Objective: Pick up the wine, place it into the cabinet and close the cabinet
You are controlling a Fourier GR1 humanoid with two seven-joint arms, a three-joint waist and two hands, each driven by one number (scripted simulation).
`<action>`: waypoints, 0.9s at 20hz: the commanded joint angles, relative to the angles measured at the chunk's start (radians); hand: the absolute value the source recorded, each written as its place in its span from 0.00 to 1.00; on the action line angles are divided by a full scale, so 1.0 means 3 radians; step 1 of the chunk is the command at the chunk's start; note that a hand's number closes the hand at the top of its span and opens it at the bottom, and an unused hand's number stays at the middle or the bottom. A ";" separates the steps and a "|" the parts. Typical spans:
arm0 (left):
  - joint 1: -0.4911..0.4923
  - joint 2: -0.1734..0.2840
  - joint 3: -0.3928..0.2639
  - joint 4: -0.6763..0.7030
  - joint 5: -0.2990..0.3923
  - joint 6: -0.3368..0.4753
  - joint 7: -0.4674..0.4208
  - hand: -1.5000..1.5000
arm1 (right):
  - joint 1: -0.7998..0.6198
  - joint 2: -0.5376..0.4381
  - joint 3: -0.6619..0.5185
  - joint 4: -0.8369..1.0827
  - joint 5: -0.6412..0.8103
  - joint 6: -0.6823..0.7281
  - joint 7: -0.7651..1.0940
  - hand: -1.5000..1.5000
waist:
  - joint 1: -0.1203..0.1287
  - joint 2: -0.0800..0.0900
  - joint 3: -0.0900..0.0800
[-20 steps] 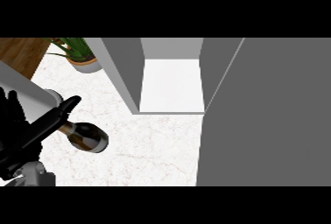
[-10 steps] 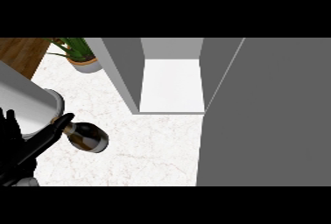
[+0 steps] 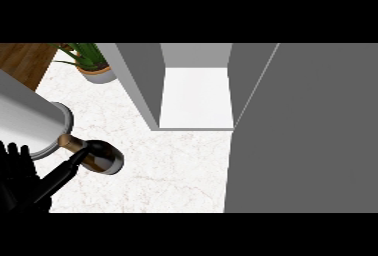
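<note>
A: Wine [image 3: 100, 156] is seen standing upright on the white table [image 3: 177, 175], at the left, well apart from the open cabinet [image 3: 196, 97]. Where is the hand?

B: The left hand [image 3: 26, 177] is placed at the lower left edge, one finger laid against the bottle's side. The fingers are extended, not yet wrapped round the glass, so nothing is held. The right hand is not shown.

A: How should the grasp be made well?

B: The fingers are best curled round the wide body, not the gold-capped neck [image 3: 70, 142], which is tucked beside the black hand. Tipping over should be guarded against. The plant [image 3: 92, 62] need not be approached.
</note>
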 commanded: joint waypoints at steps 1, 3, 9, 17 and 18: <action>-0.0089 -0.0005 -0.0065 0.0328 0.0079 0.0091 -0.0268 0.00 | 0.0070 0.0088 0.0171 -0.0140 0.0108 -0.0034 0.0036 0.00 | -0.0005 0.0001 0.0000; 0.0258 0.0036 0.0105 0.0209 0.0265 -0.0306 -0.0317 0.00 | -0.0074 0.0009 0.0001 -0.0130 0.0014 -0.0053 0.0110 0.00 | 0.0007 0.0000 0.0000; 0.0170 -0.0005 -0.0254 0.0460 0.0419 0.0045 -0.0594 0.00 | 0.0012 0.0048 0.0120 -0.0214 0.0059 -0.0024 0.0146 0.00 | 0.0000 0.0000 0.0001; 0.0058 0.0014 0.0218 0.1216 0.0748 -0.0680 -0.1064 0.00 | -0.0048 -0.0009 -0.0065 -0.0126 -0.0095 0.0000 0.0207 0.00 | -0.0003 0.0002 0.0000; -0.0228 -0.0004 0.0196 0.1301 0.0681 -0.0454 -0.0905 0.00 | -0.0144 0.0096 0.0150 0.0055 0.0175 -0.0053 0.0090 0.00 | -0.0004 0.0003 0.0001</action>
